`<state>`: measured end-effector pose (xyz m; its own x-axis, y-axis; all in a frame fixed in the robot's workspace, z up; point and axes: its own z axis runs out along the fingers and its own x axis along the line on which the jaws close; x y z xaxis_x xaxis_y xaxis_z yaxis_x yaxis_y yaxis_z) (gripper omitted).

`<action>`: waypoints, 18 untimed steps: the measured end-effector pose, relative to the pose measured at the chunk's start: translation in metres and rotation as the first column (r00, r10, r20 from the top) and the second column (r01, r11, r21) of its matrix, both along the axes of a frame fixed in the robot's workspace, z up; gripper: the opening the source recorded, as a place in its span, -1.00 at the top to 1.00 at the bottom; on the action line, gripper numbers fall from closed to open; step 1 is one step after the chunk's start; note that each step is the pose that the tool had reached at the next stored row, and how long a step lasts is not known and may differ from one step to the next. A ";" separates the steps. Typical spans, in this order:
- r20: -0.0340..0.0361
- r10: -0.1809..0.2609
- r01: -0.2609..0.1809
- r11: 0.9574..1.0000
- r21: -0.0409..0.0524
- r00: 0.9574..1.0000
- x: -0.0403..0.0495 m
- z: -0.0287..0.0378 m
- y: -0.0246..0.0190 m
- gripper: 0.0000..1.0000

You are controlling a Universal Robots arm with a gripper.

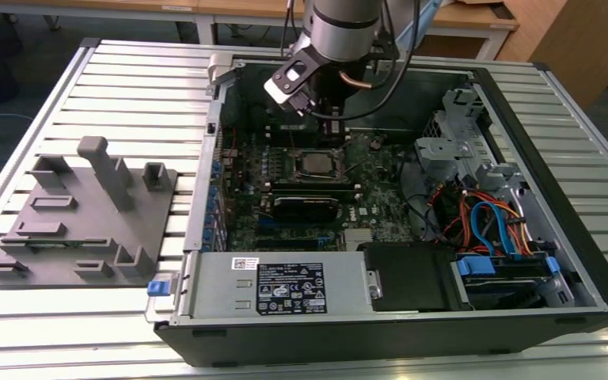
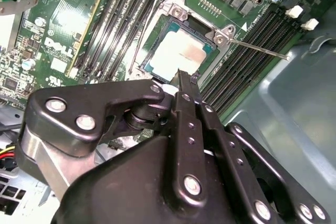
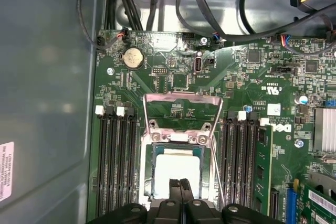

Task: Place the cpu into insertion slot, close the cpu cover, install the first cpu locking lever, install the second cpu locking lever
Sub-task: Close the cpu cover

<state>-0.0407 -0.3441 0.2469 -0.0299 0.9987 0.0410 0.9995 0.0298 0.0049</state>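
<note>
Claw (image 3: 179,183) clenched, fingers pressed together, nothing held. Tips hang over edge of cpu (image 3: 177,167); cannot tell if touching. Cpu sits flat inside insertion slot (image 3: 148,161), silvery top exposed. Cpu cover (image 3: 181,97) flipped up open, hinged at slot's edge, green board visible through its window. Thin locking lever (image 2: 260,50) juts sideways, unlatched. Around this, open computer case (image 1: 557,119) lies on slatted bench (image 1: 124,71); grey fixture block (image 1: 82,214) at exterior view's left.

Silvery square cpu (image 3: 178,167) seated flat in insertion slot (image 3: 147,182); thin silver cpu cover (image 3: 181,97) swung open beside it.
</note>
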 end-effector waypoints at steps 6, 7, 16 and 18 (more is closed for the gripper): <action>-0.001 0.000 0.000 1.000 0.000 1.000 0.0000 0.0063 0.0000 0.79; -0.001 0.000 0.000 1.000 0.000 1.000 0.0000 0.0063 0.0000 0.79; -0.001 0.000 0.000 1.000 0.000 1.000 0.0117 0.0064 0.0000 0.79; -0.001 0.000 0.000 1.000 0.000 1.000 0.0143 0.0064 0.0000 0.79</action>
